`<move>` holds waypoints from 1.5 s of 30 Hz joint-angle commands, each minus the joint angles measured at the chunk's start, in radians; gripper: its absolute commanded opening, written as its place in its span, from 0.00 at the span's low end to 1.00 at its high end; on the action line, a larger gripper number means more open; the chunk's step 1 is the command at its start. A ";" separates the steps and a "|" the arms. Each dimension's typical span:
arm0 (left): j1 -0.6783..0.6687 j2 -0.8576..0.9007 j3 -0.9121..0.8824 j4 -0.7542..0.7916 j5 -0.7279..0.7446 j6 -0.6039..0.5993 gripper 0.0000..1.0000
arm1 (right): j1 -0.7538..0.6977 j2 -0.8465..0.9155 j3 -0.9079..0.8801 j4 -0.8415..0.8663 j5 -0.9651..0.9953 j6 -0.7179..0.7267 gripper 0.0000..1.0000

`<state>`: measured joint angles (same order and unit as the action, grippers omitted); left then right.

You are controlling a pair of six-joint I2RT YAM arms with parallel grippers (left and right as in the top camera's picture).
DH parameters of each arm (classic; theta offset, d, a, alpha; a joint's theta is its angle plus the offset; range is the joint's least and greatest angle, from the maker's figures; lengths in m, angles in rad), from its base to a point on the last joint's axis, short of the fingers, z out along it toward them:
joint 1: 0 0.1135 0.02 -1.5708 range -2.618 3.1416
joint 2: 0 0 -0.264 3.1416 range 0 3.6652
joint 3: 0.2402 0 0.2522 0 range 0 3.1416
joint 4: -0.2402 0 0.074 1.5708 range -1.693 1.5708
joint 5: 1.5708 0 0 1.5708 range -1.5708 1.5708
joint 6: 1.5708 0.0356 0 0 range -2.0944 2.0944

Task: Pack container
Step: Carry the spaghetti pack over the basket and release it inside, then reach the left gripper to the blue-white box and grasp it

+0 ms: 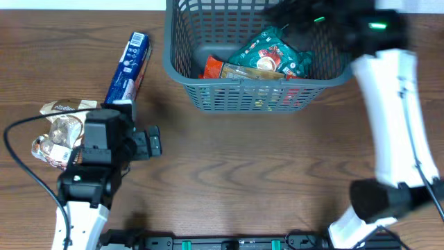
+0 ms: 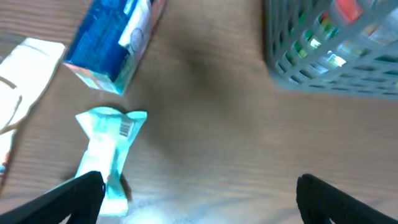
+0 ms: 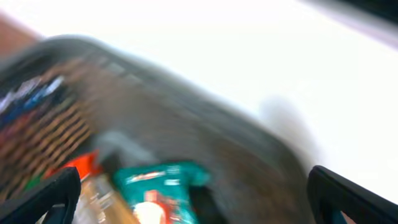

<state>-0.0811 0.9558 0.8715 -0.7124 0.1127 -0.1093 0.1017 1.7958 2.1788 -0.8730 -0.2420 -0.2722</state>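
With the container (image 1: 229,97) at the counter's (image 1: 277,167) far middle and the right fingers (image 3: 50,199) spread empty over it, the left fingers (image 2: 81,193) — wide open too — should centre on the pale teal packet (image 2: 106,149) before closing.

From overhead we look straight down on the table (image 1: 243,173), the basket (image 1: 215,97) at the far edge. The left wrist view sits low and close, facing the blue box (image 1: 130,66) and a basket corner. The right wrist view, blurred, looks closely into the basket. All three share the basket.
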 commanded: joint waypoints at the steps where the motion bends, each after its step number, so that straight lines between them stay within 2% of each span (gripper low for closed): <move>1: 0.044 0.060 0.208 -0.086 0.007 -0.023 0.99 | -0.146 -0.068 0.021 -0.058 0.044 0.283 0.99; 4: 0.108 0.175 0.432 -0.238 0.007 -0.005 0.99 | -0.267 -0.082 0.020 -0.158 0.044 0.318 0.99; 8: 0.198 0.381 0.728 -0.404 0.007 0.098 0.99 | -0.401 -0.072 0.006 -0.292 0.055 0.316 0.99; 14: 0.250 0.631 0.935 -0.415 0.007 0.185 0.99 | -0.503 -0.038 -0.048 -0.362 0.138 0.319 0.99; 27: 0.245 0.954 0.966 -0.363 0.007 0.357 0.98 | -0.552 0.081 -0.112 -0.402 0.140 0.320 0.99; 41: 0.201 1.219 0.966 -0.286 0.006 0.390 0.98 | -0.552 0.099 -0.112 -0.394 0.137 0.320 0.99; 45: 0.175 1.281 0.966 -0.268 -0.040 0.390 0.99 | -0.552 0.099 -0.112 -0.394 0.137 0.320 0.99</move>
<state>0.1127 2.1998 1.8187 -0.9836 0.1108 0.2646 -0.4454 1.8858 2.0705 -1.2675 -0.1070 0.0345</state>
